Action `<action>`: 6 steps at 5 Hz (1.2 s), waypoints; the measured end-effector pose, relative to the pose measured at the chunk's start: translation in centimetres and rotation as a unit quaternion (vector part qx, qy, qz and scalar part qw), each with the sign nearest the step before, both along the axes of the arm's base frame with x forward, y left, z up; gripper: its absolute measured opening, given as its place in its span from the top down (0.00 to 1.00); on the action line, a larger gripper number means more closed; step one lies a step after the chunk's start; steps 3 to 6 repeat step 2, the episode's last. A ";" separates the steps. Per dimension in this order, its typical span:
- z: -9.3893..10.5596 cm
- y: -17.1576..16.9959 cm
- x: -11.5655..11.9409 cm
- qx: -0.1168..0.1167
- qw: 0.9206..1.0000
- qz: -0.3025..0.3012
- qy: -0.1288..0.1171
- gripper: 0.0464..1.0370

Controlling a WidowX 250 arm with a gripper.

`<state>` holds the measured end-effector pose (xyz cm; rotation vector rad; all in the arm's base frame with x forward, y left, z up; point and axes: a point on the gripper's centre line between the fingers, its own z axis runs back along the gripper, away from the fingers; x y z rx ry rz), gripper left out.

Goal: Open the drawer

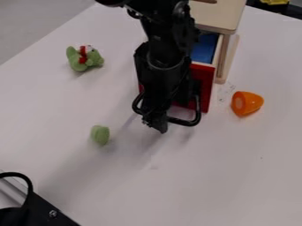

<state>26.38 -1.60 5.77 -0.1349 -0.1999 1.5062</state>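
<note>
One drawer (217, 55) stands partly out of its wooden cabinet (218, 16) near the table's upper-right edge, and I hang right at its front. It points away from that edge, down the view and slightly left; its long sides run along that line, and blue (203, 49) shows inside. The red front (203, 86) is upright, its own long axis crossing from left to right with the right end lower. The black handle (187, 123) bows outward, its length running the same way as the front. My gripper (156, 122) points down at the handle's middle, the arm (162, 42) coming in from the top and hiding much of the front. I cannot tell how far open I am, or whether I have hold of the handle. On the table (194, 185), a green plush toy (87, 58) with red on it lies toward the upper-left edge. A small green piece (100, 134) lies left of me, and an orange piece (249, 103) lies right of the drawer, its cut face turned left.
</note>
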 end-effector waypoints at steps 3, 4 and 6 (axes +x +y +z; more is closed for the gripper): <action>5.6 1.4 -1.3 0.045 0.999 -0.012 -0.022 0.04; 5.6 1.4 -1.3 0.045 0.999 -0.012 -0.022 0.04; 5.6 1.4 -1.3 0.045 0.999 -0.012 -0.022 0.04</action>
